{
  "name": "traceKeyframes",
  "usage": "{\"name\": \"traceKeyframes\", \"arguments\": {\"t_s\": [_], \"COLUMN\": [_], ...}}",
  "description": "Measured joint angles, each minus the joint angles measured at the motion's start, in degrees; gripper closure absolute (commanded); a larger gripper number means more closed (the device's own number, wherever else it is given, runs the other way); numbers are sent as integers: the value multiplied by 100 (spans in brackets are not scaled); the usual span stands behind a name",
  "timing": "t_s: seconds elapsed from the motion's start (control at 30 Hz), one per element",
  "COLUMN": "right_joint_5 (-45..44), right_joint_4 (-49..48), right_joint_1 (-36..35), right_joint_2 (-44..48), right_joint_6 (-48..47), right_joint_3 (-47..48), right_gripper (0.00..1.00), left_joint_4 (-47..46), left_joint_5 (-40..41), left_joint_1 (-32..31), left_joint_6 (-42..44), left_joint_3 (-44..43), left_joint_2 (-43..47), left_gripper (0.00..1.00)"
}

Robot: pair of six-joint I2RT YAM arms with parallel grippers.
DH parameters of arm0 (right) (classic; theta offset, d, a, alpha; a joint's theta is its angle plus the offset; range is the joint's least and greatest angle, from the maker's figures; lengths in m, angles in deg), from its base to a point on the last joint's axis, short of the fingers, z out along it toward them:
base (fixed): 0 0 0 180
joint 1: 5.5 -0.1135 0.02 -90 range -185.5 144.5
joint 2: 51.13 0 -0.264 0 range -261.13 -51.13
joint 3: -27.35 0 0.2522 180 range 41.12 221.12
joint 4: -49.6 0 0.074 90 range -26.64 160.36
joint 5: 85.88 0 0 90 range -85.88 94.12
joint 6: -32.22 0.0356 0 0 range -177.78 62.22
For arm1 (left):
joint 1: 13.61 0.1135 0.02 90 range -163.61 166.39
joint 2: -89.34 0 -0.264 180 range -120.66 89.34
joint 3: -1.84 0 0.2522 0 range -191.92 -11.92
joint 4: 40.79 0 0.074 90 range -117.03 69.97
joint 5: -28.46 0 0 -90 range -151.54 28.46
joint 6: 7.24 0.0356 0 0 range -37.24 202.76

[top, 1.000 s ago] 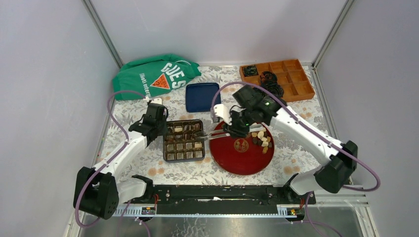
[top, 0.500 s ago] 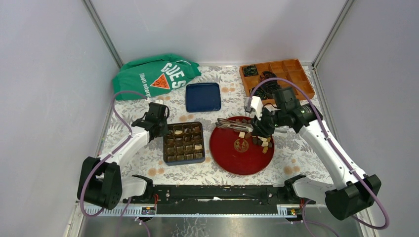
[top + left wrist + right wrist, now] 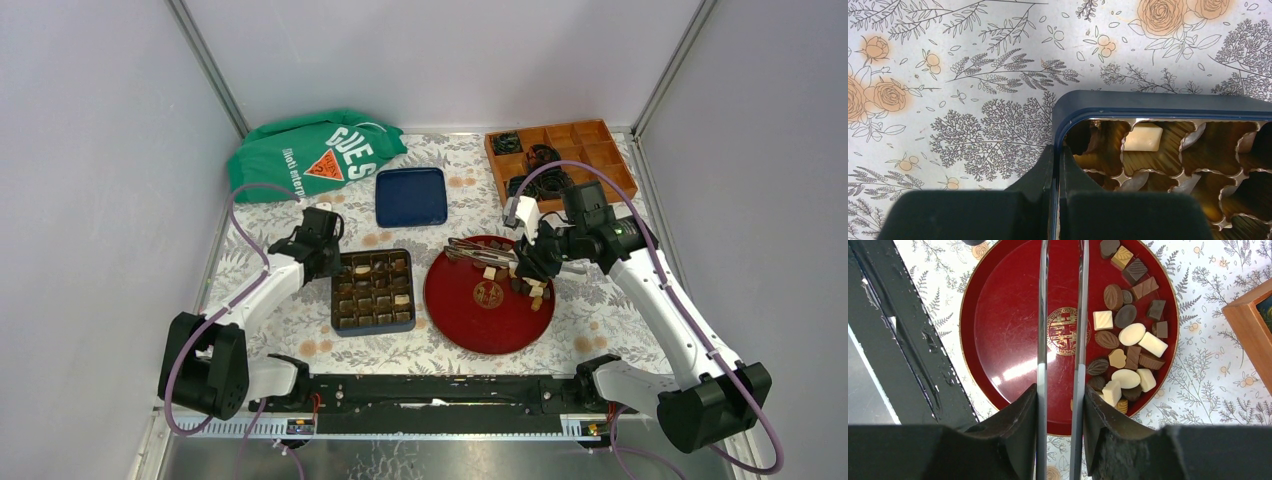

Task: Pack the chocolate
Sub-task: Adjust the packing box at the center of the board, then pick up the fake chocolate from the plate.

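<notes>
the right gripper [image 3: 1060, 405] has its fingers clenched around a pair of metal tongs [image 3: 1042, 315], whose two blades run side by side, slightly apart, out over the red plate [image 3: 1003, 325]. nothing shows between the blades in the wrist view, and their tips lie beyond its top edge. the loose chocolate [image 3: 1132, 334], a mix of dark, mid-brown and cream pieces, is heaped on one side of the plate, beside the blades rather than under them. a few pieces already sit in the gold cells of the chocolate box [image 3: 1148, 107], among them a cream square [image 3: 1143, 137]. the left gripper [image 3: 1055, 165] is pinched tight on the box's corner rim, apparently steadying it on the floral cloth. the likely trouble is in the pickup. the pieces crowd and touch one another, so closing the tongs on one could nudge its neighbours toward the plate's rim or over it. a rounded piece may squirt out of smooth metal blades if squeezed off-centre. the tongs are long, so a small wrist error becomes a large miss at the tips, and a piece could fall on the cloth between plate and box. if the left grip slips, the box could shift under a placement.
</notes>
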Motion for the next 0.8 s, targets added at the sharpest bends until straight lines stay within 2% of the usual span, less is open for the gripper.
{"name": "traceKeyframes", "arguments": {"t_s": [0.4,0.8], "right_joint_5": [-13,-155], "right_joint_4": [-2,-4], "right_joint_1": [44,66], "right_joint_2": [0,0], "right_joint_6": [0,0], "right_joint_3": [-39,-92], "right_gripper": [60,60], "left_joint_4": [4,20], "left_joint_5": [-63,-94], "left_joint_1": [39,87], "left_joint_6": [0,-9], "left_joint_3": [-28,-37], "left_joint_2": [-55,-74], "left_gripper": [92,74]}}
